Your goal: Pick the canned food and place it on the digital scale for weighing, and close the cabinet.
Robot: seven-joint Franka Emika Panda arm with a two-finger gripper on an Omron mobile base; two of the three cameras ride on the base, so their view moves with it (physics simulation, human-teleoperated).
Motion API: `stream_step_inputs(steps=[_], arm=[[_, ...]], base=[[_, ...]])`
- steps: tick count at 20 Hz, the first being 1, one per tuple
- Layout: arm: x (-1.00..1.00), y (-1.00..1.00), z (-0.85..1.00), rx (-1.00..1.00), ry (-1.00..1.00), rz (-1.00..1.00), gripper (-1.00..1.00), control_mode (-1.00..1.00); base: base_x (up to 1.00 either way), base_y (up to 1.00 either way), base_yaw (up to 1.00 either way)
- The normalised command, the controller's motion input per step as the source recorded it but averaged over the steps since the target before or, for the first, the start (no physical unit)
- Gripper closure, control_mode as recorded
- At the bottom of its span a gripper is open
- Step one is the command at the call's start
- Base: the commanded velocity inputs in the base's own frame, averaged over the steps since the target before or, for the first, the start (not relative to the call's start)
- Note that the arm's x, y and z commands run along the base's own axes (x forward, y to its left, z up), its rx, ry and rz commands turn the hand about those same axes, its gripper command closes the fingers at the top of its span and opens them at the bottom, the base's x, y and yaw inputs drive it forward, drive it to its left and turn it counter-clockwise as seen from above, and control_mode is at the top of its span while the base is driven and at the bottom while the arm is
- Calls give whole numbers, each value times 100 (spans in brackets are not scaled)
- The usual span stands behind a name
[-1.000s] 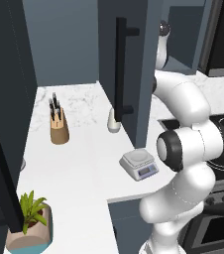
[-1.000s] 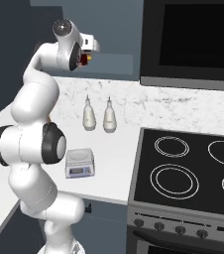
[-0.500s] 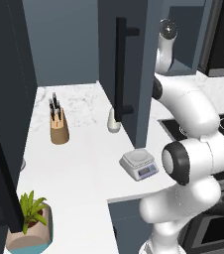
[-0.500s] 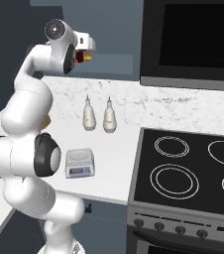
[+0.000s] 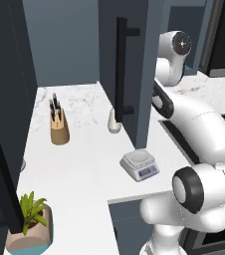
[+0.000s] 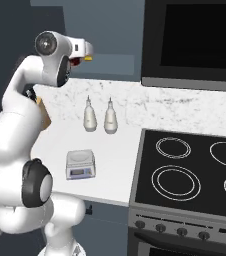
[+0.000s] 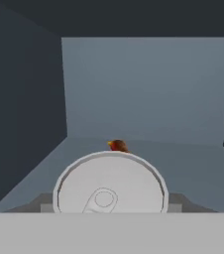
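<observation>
The hand (image 6: 80,55) is raised high at the mouth of the upper cabinet (image 5: 134,64), whose slate-blue door stands swung open with its long black bar handle (image 5: 121,67) facing the room. The hand is closed tight on the canned food (image 7: 110,182). In the hand view the can's silvery top with its pull tab sits low and centred, right against the hand, with a small patch of dark red showing just past its far rim. Beyond it lie the grey floor and back wall of the cabinet's inside. In the right base view a bit of dark red shows at the hand, beside a small yellow patch of the can's label.

Well below, on the white marbled bench (image 5: 79,164), the digital scale (image 5: 140,165) sits near the front edge with its round platform bare and its bluish display toward the robot. It is well apart from the can and the hand.

Two white bottles (image 6: 100,116) stand side by side near the back wall, beyond the scale. A wooden knife block (image 5: 58,128) stands further left on the bench, and a potted plant (image 5: 30,224) sits at the near left corner. A black cooktop (image 6: 195,170) lies to the right of the bench.
</observation>
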Motion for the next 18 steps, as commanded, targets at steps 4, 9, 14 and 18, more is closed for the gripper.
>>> stream_step_inputs(steps=[4,9,14,18], arm=[[-88,-9,23,0,-2,0,100,-100],[-89,-32,33,0,7,0,100,-100],[-91,-41,8,0,11,5,100,-100],[-85,-31,-13,0,3,24,100,-100]], base=[[0,0,0],[0,0,0],[0,0,0],[0,0,0]])
